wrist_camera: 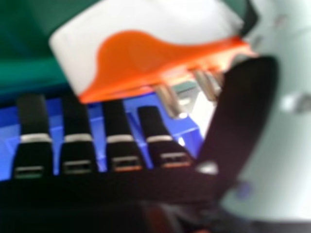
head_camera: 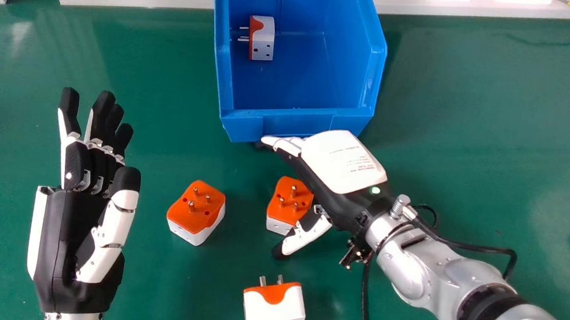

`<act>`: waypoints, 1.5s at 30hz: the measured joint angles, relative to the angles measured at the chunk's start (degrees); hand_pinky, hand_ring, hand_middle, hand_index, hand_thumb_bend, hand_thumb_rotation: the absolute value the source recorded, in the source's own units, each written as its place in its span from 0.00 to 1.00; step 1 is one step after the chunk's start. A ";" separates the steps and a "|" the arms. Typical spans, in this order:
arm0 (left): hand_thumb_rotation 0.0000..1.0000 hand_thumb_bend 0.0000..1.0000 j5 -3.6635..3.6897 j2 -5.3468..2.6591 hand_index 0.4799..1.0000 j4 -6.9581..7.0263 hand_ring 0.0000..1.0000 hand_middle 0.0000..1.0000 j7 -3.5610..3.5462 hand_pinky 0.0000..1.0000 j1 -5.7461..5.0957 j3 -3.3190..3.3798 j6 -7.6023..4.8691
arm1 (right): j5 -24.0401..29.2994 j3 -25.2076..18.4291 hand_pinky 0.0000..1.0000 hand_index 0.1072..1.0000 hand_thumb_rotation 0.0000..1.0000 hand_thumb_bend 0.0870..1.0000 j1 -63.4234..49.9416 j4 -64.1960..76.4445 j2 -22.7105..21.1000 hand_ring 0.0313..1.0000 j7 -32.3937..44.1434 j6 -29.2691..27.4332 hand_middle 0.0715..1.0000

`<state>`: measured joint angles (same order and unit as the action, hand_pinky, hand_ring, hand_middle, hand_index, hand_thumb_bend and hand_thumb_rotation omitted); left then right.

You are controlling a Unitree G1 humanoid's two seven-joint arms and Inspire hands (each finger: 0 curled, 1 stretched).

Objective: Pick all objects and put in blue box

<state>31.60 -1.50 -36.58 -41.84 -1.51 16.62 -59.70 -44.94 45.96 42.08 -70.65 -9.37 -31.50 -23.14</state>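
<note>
Plug adapter (head_camera: 280, 212) beside straight-fingered right hand (head_camera: 338, 172); blue box (head_camera: 296, 125) just beyond.

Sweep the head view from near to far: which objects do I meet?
Orange-and-white plug adapter with pins pointing away → two orange-and-white adapters, pins up → near rim of the blue plastic box → adapter inside it.

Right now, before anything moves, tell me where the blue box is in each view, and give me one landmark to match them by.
Head view: the blue box is at the top, around the middle, just beyond the right hand.
Right hand view: parts of it show behind and between the dark fingers.
Shared landmark: the right hand.
</note>
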 measured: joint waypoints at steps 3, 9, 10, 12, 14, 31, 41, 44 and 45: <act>0.40 0.30 0.01 -0.02 0.91 0.00 1.00 0.99 0.27 1.00 -0.03 0.03 0.00 | -0.18 0.65 0.59 0.85 0.27 1.00 -0.06 0.09 0.10 0.75 -0.69 1.22 0.83; 0.39 0.30 0.06 0.02 0.91 -0.02 1.00 0.99 0.20 1.00 -0.02 0.04 0.00 | -0.14 0.75 0.53 0.77 0.18 0.98 -0.38 0.85 0.14 0.66 -0.82 1.22 0.74; 0.39 0.30 0.04 0.03 0.91 -0.01 1.00 0.99 0.20 1.00 -0.02 0.04 0.00 | -0.08 0.72 0.53 0.77 0.18 0.98 -0.38 1.01 0.11 0.66 -0.83 0.69 0.74; 0.39 0.30 0.03 0.01 0.91 -0.01 1.00 0.99 0.20 1.00 0.00 0.00 0.00 | -0.05 0.61 0.52 0.75 0.15 0.96 -0.41 1.07 0.06 0.64 -0.83 0.03 0.73; 0.38 0.29 0.04 0.01 0.91 -0.01 1.00 0.99 0.20 1.00 0.00 0.02 0.00 | 0.31 0.25 0.48 0.70 0.09 0.90 -0.68 1.07 -0.01 0.58 -0.83 -0.41 0.68; 0.39 0.30 0.02 0.13 0.91 0.05 1.00 0.99 0.18 1.00 -0.09 -0.19 0.06 | 1.94 -0.89 0.43 0.49 0.01 0.59 -1.76 0.80 -0.40 0.48 -3.24 -5.09 0.49; 0.39 0.31 0.02 0.12 0.91 0.22 1.00 0.99 0.18 1.00 -0.11 -0.44 0.34 | 1.12 -0.01 0.38 0.46 0.00 0.52 -2.07 0.50 -0.73 0.42 -5.59 -5.17 0.44; 0.39 0.31 0.01 0.12 0.91 0.22 1.00 0.98 0.18 1.00 -0.11 -0.45 0.34 | 1.11 0.03 0.37 0.46 0.00 0.51 -2.06 0.51 -0.92 0.41 -5.61 -5.28 0.43; 0.39 0.30 0.01 0.12 0.91 0.21 1.00 0.98 0.18 1.00 -0.11 -0.45 0.33 | 1.12 -0.04 0.37 0.46 0.00 0.50 -2.06 0.51 -1.06 0.40 -5.61 -5.45 0.44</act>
<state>31.62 -1.38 -36.37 -41.65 -1.62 16.18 -59.36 -43.82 45.92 40.03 -70.13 -10.43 -37.10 -28.59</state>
